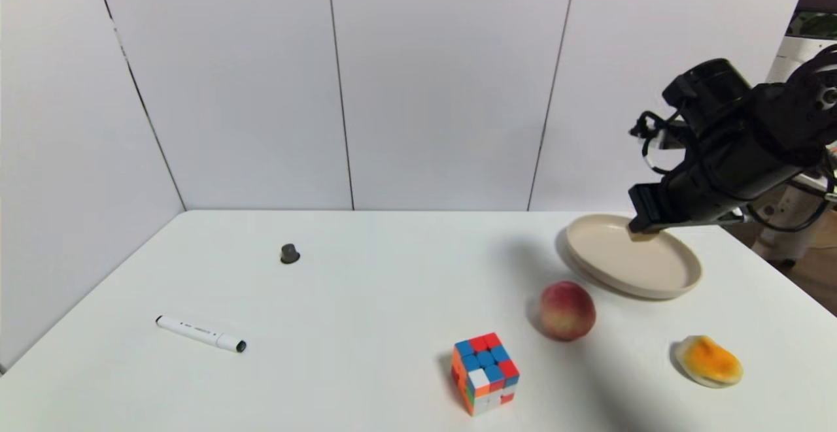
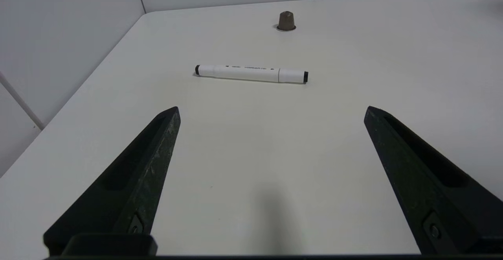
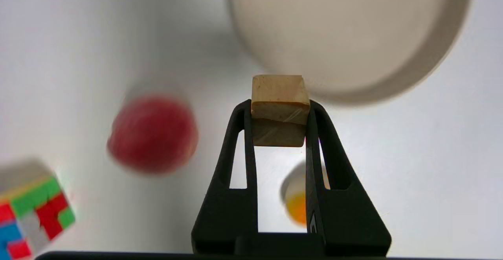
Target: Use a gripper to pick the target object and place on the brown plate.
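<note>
My right gripper (image 3: 279,106) is shut on the small tan wooden cube (image 3: 278,108), held between its fingertips. In the head view the right gripper (image 1: 644,226) hangs in the air over the far side of the beige plate (image 1: 680,275), with the cube (image 1: 643,236) just showing under its tip. In the right wrist view the plate (image 3: 440,55) lies beyond the cube. My left gripper (image 2: 271,112) is open and empty above the table's left part, out of the head view.
A peach (image 1: 567,310) and a multicoloured puzzle cube (image 1: 484,373) lie in front of the plate. A yellow-orange piece (image 1: 709,361) lies front right. A white marker (image 1: 200,333) and a dark grey cap (image 1: 290,253) lie on the left.
</note>
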